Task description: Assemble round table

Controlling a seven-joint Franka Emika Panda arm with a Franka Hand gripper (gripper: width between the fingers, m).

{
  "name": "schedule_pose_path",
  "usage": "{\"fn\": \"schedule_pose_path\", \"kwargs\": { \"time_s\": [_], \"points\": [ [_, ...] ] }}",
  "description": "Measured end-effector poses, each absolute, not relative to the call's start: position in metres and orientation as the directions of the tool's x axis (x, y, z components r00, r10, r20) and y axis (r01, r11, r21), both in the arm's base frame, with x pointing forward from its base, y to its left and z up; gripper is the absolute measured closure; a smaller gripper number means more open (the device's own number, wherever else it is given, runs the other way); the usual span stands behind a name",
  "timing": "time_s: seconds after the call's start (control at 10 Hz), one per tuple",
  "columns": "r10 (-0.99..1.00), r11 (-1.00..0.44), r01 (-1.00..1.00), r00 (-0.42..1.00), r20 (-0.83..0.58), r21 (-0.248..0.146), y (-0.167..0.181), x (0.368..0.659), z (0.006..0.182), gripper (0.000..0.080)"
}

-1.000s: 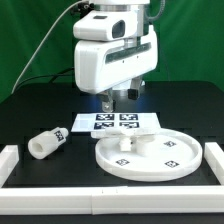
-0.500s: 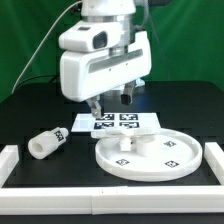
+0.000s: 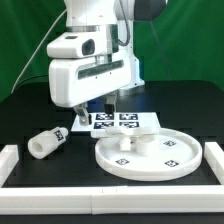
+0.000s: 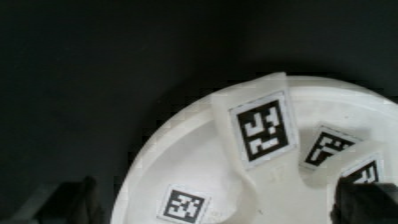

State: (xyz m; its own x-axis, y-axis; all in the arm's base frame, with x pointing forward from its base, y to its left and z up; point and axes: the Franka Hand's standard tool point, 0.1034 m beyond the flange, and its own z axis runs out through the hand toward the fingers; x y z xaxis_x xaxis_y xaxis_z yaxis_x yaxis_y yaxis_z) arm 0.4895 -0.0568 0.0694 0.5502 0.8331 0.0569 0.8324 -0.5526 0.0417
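Observation:
The large rimmed round disc (image 3: 150,153) lies flat on the black table toward the exterior view's right, tags facing up. The short thick leg (image 3: 46,142) lies on its side to the exterior view's left of it. My gripper (image 3: 93,109) hangs above the table between the leg and the disc, over the near end of the marker board (image 3: 116,121). Its fingers are apart and hold nothing. In the wrist view the disc (image 4: 196,150) fills the lower right of the picture, and the dark fingertips (image 4: 71,200) show at the edge, wide apart.
White rails (image 3: 14,162) border the table at the front and both sides. A green curtain hangs behind the arm. Bare black table (image 3: 30,105) lies at the exterior view's left.
The arm has swung toward the exterior view's left, away from above the marker board's middle, and has tilted. The disc and the leg have not moved.

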Motion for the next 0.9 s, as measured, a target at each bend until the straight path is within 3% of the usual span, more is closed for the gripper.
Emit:
{"fn": "schedule_pose_path", "kwargs": {
  "time_s": [0.1, 0.3, 0.4, 0.9],
  "points": [
    [0.833, -0.553, 0.832, 0.55, 0.056, 0.041, -0.057, 0.489, 0.069, 0.015],
    [0.875, -0.485, 0.862, 0.478, 0.081, 0.147, -0.059, 0.48, 0.054, 0.015],
    [0.884, -0.467, 0.869, 0.461, 0.078, 0.162, -0.061, 0.467, 0.043, 0.015],
    [0.885, -0.465, 0.87, 0.456, 0.088, 0.167, -0.046, 0.472, 0.027, 0.015]
  ]
}}
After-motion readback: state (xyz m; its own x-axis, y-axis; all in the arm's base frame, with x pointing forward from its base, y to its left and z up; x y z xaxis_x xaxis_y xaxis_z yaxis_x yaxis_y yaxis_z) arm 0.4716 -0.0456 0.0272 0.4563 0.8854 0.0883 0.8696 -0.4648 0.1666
